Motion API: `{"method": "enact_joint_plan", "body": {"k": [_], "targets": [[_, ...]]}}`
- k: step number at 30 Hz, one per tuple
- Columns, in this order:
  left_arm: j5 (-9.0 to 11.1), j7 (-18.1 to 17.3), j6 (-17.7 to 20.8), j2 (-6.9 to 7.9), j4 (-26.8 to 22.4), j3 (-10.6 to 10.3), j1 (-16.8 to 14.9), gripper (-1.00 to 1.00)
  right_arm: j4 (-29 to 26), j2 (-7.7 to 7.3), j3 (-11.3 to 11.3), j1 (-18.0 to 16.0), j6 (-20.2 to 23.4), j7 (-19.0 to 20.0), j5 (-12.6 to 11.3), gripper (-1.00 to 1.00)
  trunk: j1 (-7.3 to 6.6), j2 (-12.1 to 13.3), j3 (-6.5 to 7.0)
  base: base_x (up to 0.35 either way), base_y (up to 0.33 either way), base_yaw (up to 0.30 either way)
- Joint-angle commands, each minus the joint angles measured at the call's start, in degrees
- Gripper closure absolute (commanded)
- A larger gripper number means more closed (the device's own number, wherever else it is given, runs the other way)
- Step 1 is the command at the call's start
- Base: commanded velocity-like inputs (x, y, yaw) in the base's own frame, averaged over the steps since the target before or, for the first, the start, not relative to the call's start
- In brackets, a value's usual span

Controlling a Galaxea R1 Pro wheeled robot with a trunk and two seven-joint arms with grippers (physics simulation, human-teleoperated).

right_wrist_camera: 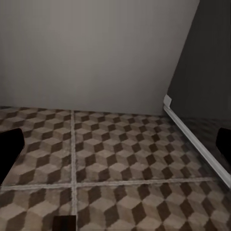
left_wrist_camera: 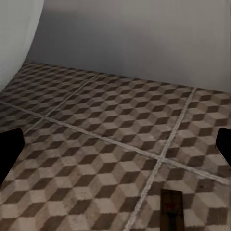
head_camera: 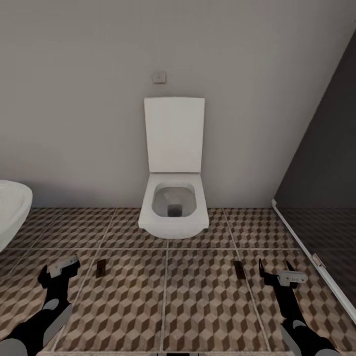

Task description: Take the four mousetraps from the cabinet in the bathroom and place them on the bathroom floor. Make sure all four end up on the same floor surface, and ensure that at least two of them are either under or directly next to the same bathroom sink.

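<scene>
Two mousetraps (head_camera: 101, 268) (head_camera: 239, 270) lie on the floor (head_camera: 207, 306); our grippers (head_camera: 58, 271) (head_camera: 278, 277) spread, empty. Next, we judge: fetch remaining traps.

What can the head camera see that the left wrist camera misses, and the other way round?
Head view alone: the toilet with its lid raised, a dark panel at the right, both grippers, left and right, and a second mousetrap near the right one. Left wrist alone: close detail of the mousetrap, with a red spot on it. Both share that mousetrap, the sink, the patterned bathroom floor and the wall.
</scene>
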Motion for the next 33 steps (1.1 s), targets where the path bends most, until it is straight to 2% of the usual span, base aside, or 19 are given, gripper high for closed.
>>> {"method": "enact_joint_plan", "body": {"k": [1,21,27,33], "targets": [[0.3,0.5,-0.2,0.07,0.0,-0.5,-0.1,-1.0,0.0,-0.04,0.4,0.0,-0.2,-0.1,-0.5,-1.0,-0.03,0.0,0.18,0.0,0.0,0.0],[0.4,0.2,-0.2,0.03,0.8,-0.5,0.0,-1.0,0.1,0.36,0.5,0.0,0.3,0.1,-0.6,-1.0,-0.55,0.3,4.61,0.0,0.0,0.0],[0.6,0.1,-0.2,-0.17,4.0,-0.6,0.0,-1.0,1.9,0.52,0.7,0.0,0.6,0.3,-0.6,-1.0,-0.7,0.3,5.94,0.0,0.0,0.0],[0.7,-0.2,-0.2,-0.69,9.5,-0.5,-0.1,-1.0,7.8,0.87,1.0,0.0,1.2,0.5,-0.5,-1.0,-0.86,0.4,7.27,0.0,0.0,0.0]]}}
